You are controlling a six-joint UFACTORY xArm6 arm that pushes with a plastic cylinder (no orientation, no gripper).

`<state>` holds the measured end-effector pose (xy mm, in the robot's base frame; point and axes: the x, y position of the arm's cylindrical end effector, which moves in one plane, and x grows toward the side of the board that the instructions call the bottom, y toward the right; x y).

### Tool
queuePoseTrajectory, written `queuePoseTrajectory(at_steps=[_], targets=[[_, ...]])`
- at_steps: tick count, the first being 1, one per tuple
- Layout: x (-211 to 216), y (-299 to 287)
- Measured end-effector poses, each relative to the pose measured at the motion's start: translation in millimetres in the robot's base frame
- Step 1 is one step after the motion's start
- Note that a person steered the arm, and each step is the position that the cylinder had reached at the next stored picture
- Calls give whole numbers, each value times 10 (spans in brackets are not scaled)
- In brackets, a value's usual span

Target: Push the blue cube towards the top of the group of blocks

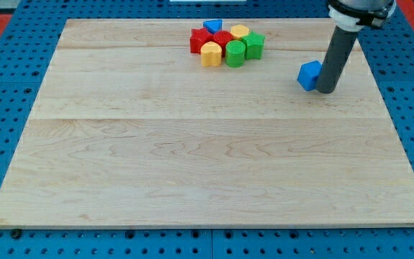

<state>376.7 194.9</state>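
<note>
The blue cube point(308, 75) sits alone on the wooden board at the view's right. My tip point(326, 91) rests on the board just to the right of the cube, touching or nearly touching its right side. The group of blocks lies near the view's top centre: a blue block point(212, 26) at its top, a red block point(200, 41), another red block point(223, 39), a yellow block point(239, 32), a yellow block point(210, 54), a green block point(235, 53) and a green block point(254, 44). The cube lies to the right of and slightly lower than the group.
The wooden board point(192, 158) lies on a blue pegboard surface point(6, 86). The arm's body point(360, 11) enters from the view's top right corner.
</note>
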Motion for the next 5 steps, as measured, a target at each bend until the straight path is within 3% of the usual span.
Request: queuePoseTrajectory(at_steps=[2,5], targets=[[-446,-408],[-1095,-501]])
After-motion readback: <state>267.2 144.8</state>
